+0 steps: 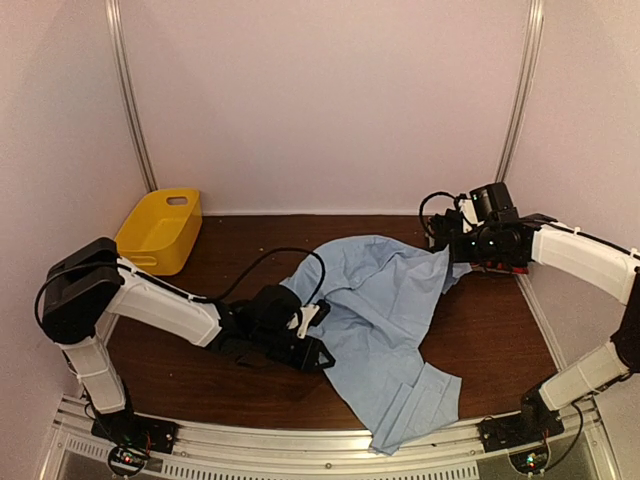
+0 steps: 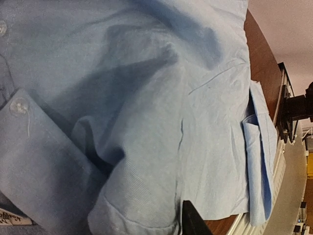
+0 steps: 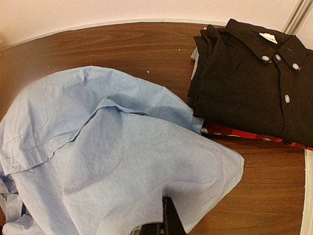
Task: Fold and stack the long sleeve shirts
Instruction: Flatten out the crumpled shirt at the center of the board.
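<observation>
Across the table (image 1: 500,340), right hand (image 1: 447,262) pinched the blue shirt (image 1: 385,310); whether left hand (image 1: 315,345) gripped was unclear; even tension seemed wise.

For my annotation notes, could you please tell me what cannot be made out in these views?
- Left gripper: whether it holds cloth. Its tips vanish into the light blue shirt in the top view, and only a dark fingertip shows at the bottom edge in the left wrist view.
- Red-edged shirt: right wrist view, only a strip shows under the black shirt.
- Label: left wrist view, cut by the corner, blurred.
</observation>
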You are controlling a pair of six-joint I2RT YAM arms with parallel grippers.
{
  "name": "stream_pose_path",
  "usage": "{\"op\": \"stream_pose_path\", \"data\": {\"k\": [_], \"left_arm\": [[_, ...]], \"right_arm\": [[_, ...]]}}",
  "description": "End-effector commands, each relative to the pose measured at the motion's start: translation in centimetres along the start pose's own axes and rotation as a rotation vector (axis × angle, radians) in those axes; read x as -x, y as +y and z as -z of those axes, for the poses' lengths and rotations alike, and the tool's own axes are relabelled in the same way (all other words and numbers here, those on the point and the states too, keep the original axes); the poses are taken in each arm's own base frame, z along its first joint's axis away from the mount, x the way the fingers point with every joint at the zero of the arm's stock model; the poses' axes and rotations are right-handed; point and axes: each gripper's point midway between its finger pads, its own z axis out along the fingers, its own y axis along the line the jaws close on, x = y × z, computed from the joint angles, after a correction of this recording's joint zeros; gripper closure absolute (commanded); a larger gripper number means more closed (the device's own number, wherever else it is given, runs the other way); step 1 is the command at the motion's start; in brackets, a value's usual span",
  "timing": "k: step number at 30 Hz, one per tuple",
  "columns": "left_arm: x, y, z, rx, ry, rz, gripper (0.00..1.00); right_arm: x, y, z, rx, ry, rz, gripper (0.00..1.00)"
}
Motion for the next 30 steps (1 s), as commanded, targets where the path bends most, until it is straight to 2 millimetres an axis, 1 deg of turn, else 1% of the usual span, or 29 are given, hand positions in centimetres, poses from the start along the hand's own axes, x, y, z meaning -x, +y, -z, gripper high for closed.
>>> {"op": "stream_pose_path", "data": {"k": [1,3,5,6,8,10,11,13,14,15,17,18,20,21,22,24,26,28,30], "left_arm": [[1.7,-1.3,0.1,-0.09,-0.066,-0.025,0.78],[2.0,-1.5,0.4,-0.106,-0.077,-0.023,0.86],[2.5,-1.3,1.1,-0.116,-0.094,-0.014,0.97],[2.7,-1.1,1.6,-0.118,-0.1,-0.01,1.0],[3.6,-0.4,3.2,-0.105,-0.124,-0.005,1.0],[4.8,0.7,5.7,-0.066,-0.155,-0.006,1.0],[6.0,1.1,7.3,-0.042,-0.188,-0.015,1.0],[8.4,2.0,11.2,0.025,-0.255,-0.03,1.0],[10.1,2.3,14.1,0.059,-0.314,-0.039,1.0],[11.5,2.8,16.7,0.095,-0.361,-0.041,1.0],[14.3,3.8,21.9,0.151,-0.459,-0.049,1.0],[15.8,4.8,24.8,0.185,-0.513,-0.043,1.0],[18.1,5.4,29.6,0.221,-0.598,-0.049,1.0],[19.1,5.4,31.5,0.237,-0.63,-0.06,1.0],[20.0,5.2,33.2,0.249,-0.658,-0.069,1.0],[21.8,4.6,35.3,0.273,-0.695,-0.097,1.0],[23.6,3.3,37.1,0.277,-0.727,-0.13,1.0],[25.2,2.4,38.3,0.276,-0.756,-0.151,1.0],[26.6,1.5,39.6,0.278,-0.788,-0.168,1.0]], "right_arm": [[0.4,-0.1,0.9,0.01,-0.027,-0.002,1.0],[0.4,-0.3,1.0,0.004,-0.029,-0.001,1.0],[0.4,-0.4,1.2,-0.001,-0.031,0.002,1.0],[0.5,-0.4,1.4,-0.001,-0.033,0.003,1.0],[0.7,-0.4,1.9,0.0,-0.04,0.007,1.0],[1.2,-0.4,2.9,0.003,-0.052,0.009,1.0],[1.9,-0.6,3.8,-0.009,-0.075,0.008,1.0],[3.1,-0.6,5.5,-0.008,-0.116,0.009,1.0],[3.7,-0.5,6.5,0.002,-0.136,0.009,1.0],[4.3,-0.2,7.5,0.018,-0.153,0.01,1.0],[5.5,0.9,9.4,0.07,-0.187,0.018,1.0],[6.1,1.6,10.5,0.097,-0.203,0.028,1.0],[7.2,2.7,12.3,0.129,-0.235,0.046,1.0],[7.7,3.2,13.2,0.145,-0.251,0.056,1.0],[8.1,3.9,14.0,0.164,-0.265,0.07,1.0],[9.0,5.4,15.8,0.218,-0.297,0.1,1.0],[9.4,7.0,17.2,0.277,-0.318,0.13,1.0],[9.7,8.1,18.1,0.315,-0.332,0.158,1.0],[10.1,8.8,18.9,0.329,-0.345,0.178,1.0]]}}
